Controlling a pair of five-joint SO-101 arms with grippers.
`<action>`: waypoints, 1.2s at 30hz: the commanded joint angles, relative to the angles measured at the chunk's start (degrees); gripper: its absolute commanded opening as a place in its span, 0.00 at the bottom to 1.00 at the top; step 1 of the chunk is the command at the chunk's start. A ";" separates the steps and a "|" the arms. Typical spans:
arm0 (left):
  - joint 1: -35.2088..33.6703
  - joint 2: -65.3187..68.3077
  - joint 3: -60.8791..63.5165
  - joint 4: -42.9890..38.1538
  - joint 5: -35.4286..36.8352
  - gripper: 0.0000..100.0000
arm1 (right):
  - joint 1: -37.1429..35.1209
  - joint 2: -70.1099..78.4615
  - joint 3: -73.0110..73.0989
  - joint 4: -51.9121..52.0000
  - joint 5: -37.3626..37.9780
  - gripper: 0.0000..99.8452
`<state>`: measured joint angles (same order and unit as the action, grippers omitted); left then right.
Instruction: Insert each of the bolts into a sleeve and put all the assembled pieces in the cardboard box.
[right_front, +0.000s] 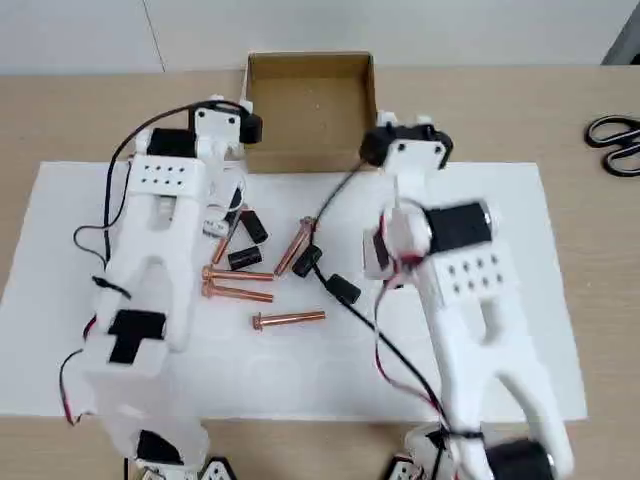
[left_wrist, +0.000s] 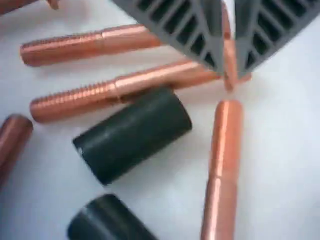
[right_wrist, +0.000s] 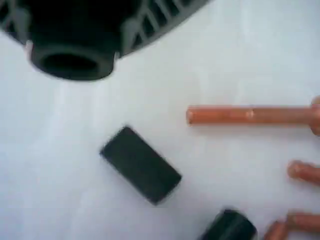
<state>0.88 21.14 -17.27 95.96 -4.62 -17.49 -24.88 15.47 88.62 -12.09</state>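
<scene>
Over the white sheet in front of the cardboard box, your left claw is pinched narrow and empty, with loose bolts and loose sleeves lying beneath; your right claw clasps 1 black sleeve.

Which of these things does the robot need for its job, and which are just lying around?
For the job: copper bolts, black sleeves, cardboard box.

Just lying about: scissors near the table's edge, white sheet under the parts.
</scene>
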 joint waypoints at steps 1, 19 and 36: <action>0.09 2.90 -8.48 2.64 -0.44 0.01 | 0.57 -12.18 12.22 -10.42 0.62 0.01; 2.29 7.03 -13.32 4.40 -2.64 0.13 | 10.33 -50.95 55.47 -32.04 9.58 0.00; -0.09 17.49 -13.76 -1.67 -2.64 0.13 | 13.67 -71.69 67.69 -27.74 9.58 0.00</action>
<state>1.41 39.43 -29.93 95.34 -7.69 -4.48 -93.63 83.16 59.25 -2.95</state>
